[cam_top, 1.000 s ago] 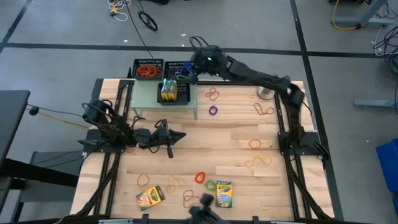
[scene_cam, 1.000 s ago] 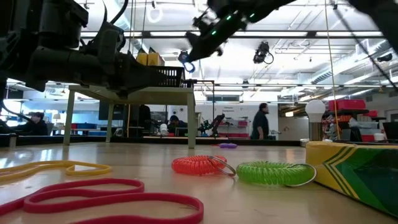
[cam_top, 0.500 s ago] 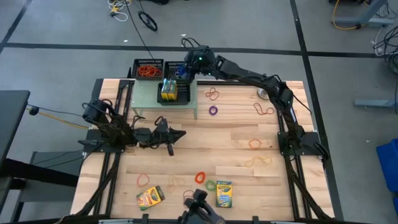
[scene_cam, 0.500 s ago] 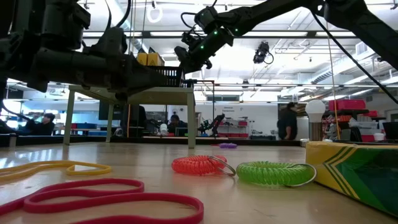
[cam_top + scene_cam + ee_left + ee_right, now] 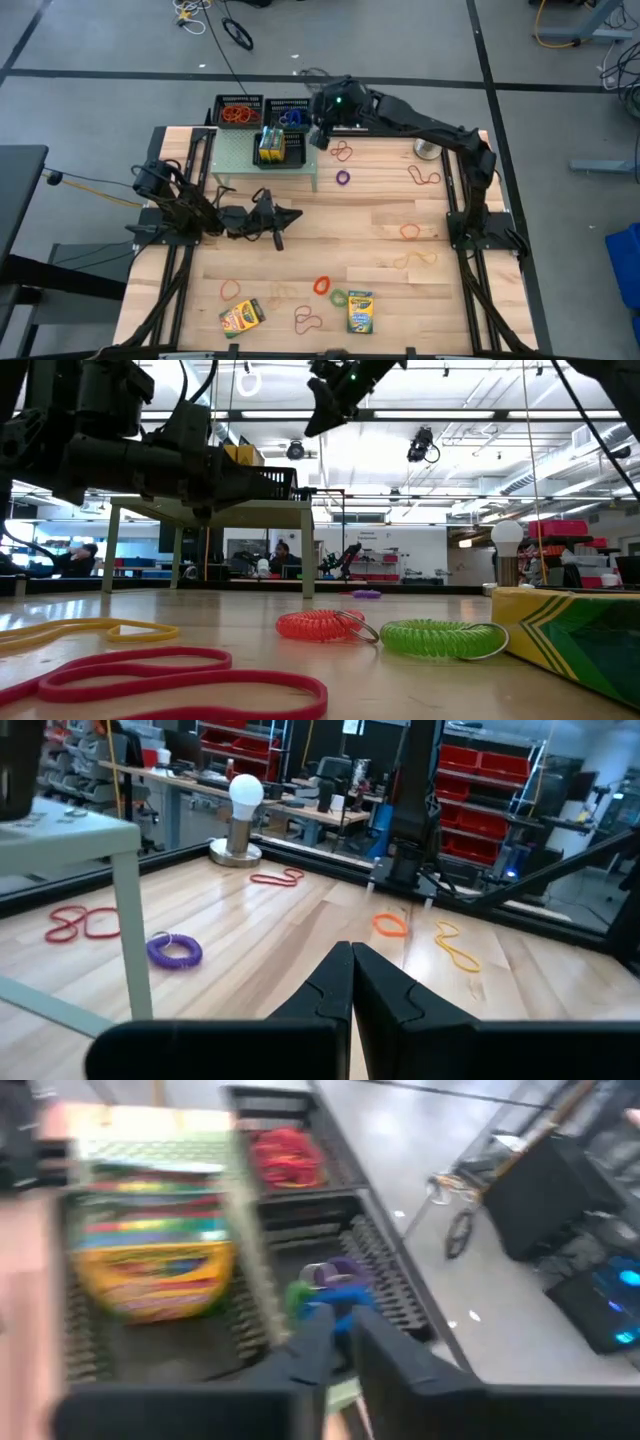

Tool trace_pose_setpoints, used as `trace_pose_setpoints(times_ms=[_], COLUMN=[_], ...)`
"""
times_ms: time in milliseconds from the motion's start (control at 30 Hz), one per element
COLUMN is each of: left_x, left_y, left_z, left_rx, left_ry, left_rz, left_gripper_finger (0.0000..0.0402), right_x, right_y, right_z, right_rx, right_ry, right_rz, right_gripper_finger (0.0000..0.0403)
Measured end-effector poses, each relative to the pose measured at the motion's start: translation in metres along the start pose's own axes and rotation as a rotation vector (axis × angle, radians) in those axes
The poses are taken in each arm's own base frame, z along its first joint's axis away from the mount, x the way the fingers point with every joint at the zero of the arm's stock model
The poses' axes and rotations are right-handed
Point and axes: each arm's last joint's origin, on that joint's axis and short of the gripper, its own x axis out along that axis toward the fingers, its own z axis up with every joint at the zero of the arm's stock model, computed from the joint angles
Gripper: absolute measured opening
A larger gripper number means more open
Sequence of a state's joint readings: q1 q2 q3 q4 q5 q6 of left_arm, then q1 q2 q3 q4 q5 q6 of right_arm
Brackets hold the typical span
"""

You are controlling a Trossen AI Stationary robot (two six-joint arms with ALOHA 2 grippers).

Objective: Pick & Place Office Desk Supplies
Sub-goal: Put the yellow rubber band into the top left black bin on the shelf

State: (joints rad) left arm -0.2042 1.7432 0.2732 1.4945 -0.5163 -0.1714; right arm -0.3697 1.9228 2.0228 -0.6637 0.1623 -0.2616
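Now | right gripper (image 5: 322, 128) slightly parted, nothing seen held, pulled back right from the far mesh tray (image 5: 287, 112) | blue, green, purple bands (image 5: 330, 1285) left inside | drop judged done; left gripper (image 5: 270, 222) shut, idle.

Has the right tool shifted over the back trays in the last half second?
Yes. In the high view the right tool has pulled back from over the black mesh tray of blue bands toward the table, now beside the pale green perforated shelf.
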Motion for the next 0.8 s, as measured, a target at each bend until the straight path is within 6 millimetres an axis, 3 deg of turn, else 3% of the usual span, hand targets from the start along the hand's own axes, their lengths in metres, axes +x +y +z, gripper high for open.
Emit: trace_pose_setpoints(times_ms=[100, 267, 500, 667, 800], left_x=[0.0, -0.004, -0.006, -0.006, -0.006], left_y=[-0.005, -0.012, -0.015, -0.016, -0.016], left_z=[0.0, -0.001, -0.002, -0.003, -0.005], left_rx=[0.051, 0.101, 0.115, 0.114, 0.119], left_ry=[-0.001, 0.002, 0.008, 0.018, 0.032], left_rz=[-0.018, -0.046, -0.058, -0.06, -0.064], left_gripper_finger=[0.0009, 0.0009, 0.0009, 0.0009, 0.0009], right_x=[-0.005, -0.011, -0.01, -0.003, -0.016], right_y=[0.019, 0.045, 0.066, 0.076, 0.077], right_z=[0.002, 0.009, 0.011, -0.022, -0.059], right_rx=[-0.038, -0.068, -0.026, 0.068, 0.157], right_ry=[0.011, -0.014, -0.075, -0.14, -0.158], right_rz=[0.052, 0.105, 0.13, 0.127, 0.096], right_gripper_finger=[0.001, 0.001, 0.0004, 0.0004, 0.0002])
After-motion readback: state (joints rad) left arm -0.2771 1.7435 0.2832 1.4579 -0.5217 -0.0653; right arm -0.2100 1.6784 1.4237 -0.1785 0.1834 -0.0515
